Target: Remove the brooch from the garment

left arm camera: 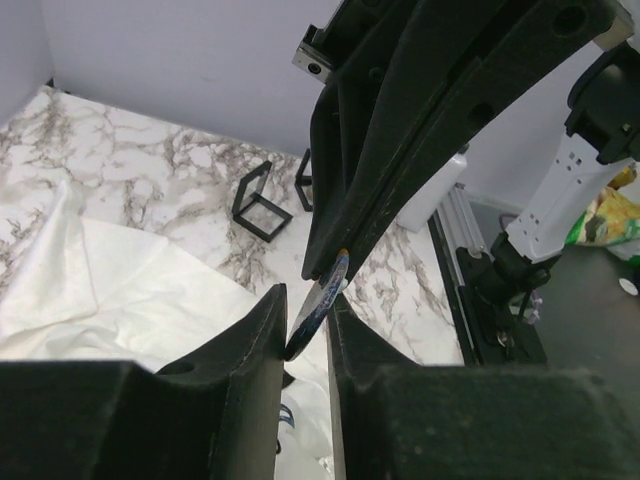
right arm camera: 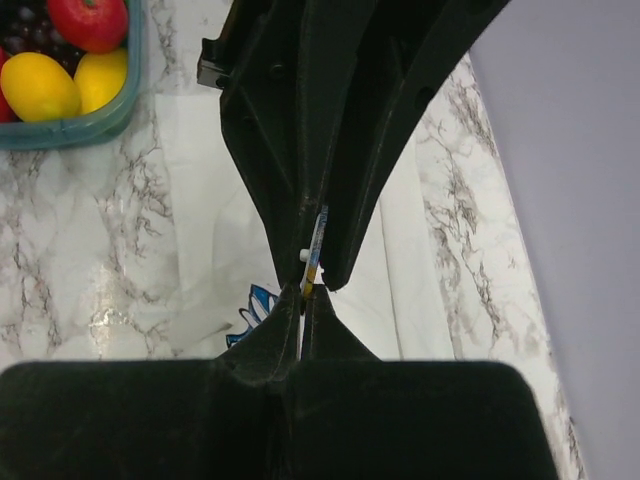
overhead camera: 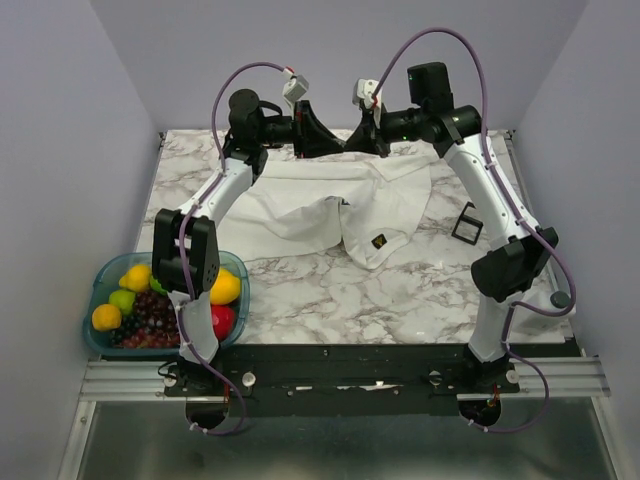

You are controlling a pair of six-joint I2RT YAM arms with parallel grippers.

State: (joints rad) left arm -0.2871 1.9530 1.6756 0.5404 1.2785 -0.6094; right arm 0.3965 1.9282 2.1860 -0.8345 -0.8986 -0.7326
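Presently catalogued, high over the far side of the marble table (overhead camera: 400, 290):

Brooch (left arm camera: 322, 295): thin disc seen edge-on, with a blue rim and white and yellow showing in the right wrist view. Raised in the air above the garment (overhead camera: 310, 205), apart from the cloth beneath. Too small to make out in the top view.

Right fingers (right arm camera: 272, 345): pressed fully together, tips meeting on one edge of the brooch and pinching it there. From the left wrist view, a long black pair reaching down to the disc's upper edge.

Left fingers (left arm camera: 250, 350): parted a little, leaving a narrow slot wider than the disc. Brooch slanted inside that slot, its lower edge touching the inner face of one finger, a sliver of white cloth visible past the other. Not clamped on anything.

Both pairs tip to tip, facing each other across the brooch.

Garment: white short-sleeved shirt, rumpled, spread over the far half of the table and lying under both wrists. Small dark diamond logo (overhead camera: 379, 241) with a yellow mark on the near fold. Blue printed patch (right arm camera: 255, 305) on the cloth directly below the fingers.

Black square frame (overhead camera: 467, 222): upright on the table, just right of the shirt.

Teal basket (overhead camera: 100, 275): near-left edge of the table, filled with lemons, a red apple, green fruit and dark grapes.
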